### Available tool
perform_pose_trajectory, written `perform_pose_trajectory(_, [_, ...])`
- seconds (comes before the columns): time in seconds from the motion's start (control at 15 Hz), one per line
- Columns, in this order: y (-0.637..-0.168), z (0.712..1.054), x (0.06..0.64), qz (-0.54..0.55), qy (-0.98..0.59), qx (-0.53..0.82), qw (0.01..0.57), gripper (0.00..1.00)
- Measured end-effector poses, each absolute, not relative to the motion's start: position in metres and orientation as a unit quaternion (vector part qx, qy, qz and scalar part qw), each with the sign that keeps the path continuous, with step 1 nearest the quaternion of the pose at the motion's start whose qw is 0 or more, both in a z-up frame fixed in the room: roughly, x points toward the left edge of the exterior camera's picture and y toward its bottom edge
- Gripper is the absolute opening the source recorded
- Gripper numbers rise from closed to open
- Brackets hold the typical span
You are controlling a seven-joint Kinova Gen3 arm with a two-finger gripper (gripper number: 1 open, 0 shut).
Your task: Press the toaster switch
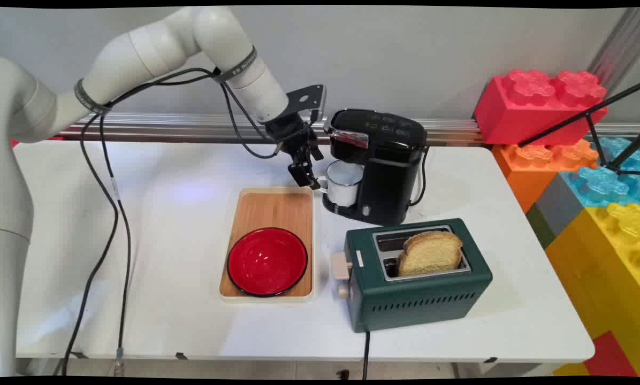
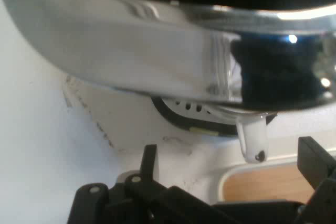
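Nearest the camera, low and right of centre in the main view, a dark green two-slot toaster (image 1: 417, 278) stands on the white tabletop (image 1: 165, 315). A slice of browned toast (image 1: 430, 252) sticks up out of its nearer slot, and its black cord drops off the bottom edge, cut from sight. Left of it lies a shallow wooden tray with a cream rim (image 1: 271, 211), holding a red bowl with a black rim (image 1: 267, 261) in its near half.

Further back, at the centre of the frame, the black hand (image 1: 308, 175) hangs just past the tray's far right corner. Its fingers stand spread apart with nothing between them, right beside the handle of a white enamel mug with a dark rim (image 1: 344, 184); whether they touch the handle cannot be told. The mug sits under the spout of a black coffee machine (image 1: 387, 160).

In the hand view the coffee machine's chrome front (image 2: 157, 45) fills the upper frame as a blurred shiny wall, the mug's handle (image 2: 253, 139) poking down between the two fingers (image 2: 149, 162), and a corner of the tray (image 2: 262, 184) shows at lower right.

At the far right, big red, orange, blue and yellow toy building blocks (image 1: 545, 104) are stacked, partly cut by the frame edge.
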State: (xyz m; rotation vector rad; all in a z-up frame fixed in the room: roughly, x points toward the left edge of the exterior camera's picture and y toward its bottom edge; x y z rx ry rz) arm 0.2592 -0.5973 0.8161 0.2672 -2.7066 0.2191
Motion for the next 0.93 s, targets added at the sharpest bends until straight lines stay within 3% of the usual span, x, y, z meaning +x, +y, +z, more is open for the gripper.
perform_pose_trajectory(0.93, [-0.541, 0.888, 0.289, 0.076, -0.966, 0.146, 0.198, 1.00])
